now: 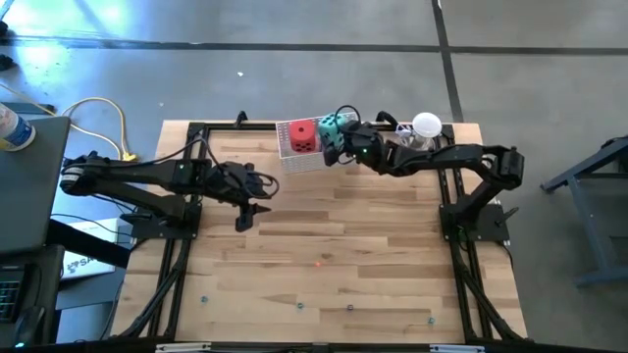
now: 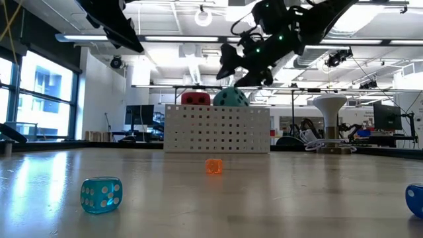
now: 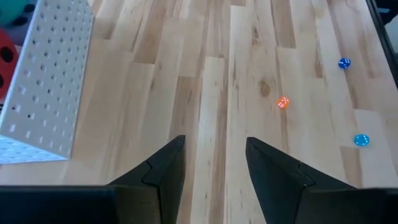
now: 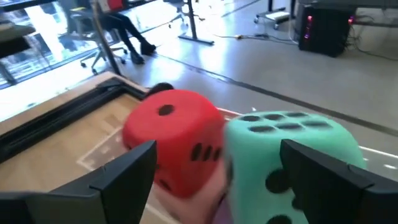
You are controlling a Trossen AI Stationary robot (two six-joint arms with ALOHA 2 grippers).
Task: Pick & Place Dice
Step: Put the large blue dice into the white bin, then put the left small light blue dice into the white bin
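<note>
A white perforated basket stands at the table's far edge. A red die and a teal-green die with dark pips sit side by side on top of its load. A pink surface shows under the red one. My right gripper hovers open just above these dice. Its fingers stand wide on the near side of them, and I see no touch. My left gripper hangs open over bare wood left of centre, with nothing between its fingers.
Small dice lie loose on the wood: an orange one mid-table, and four blue or teal ones near the front edge. A white mushroom-shaped stand is right of the basket. Black frame rails run along the table's left and right sides.
</note>
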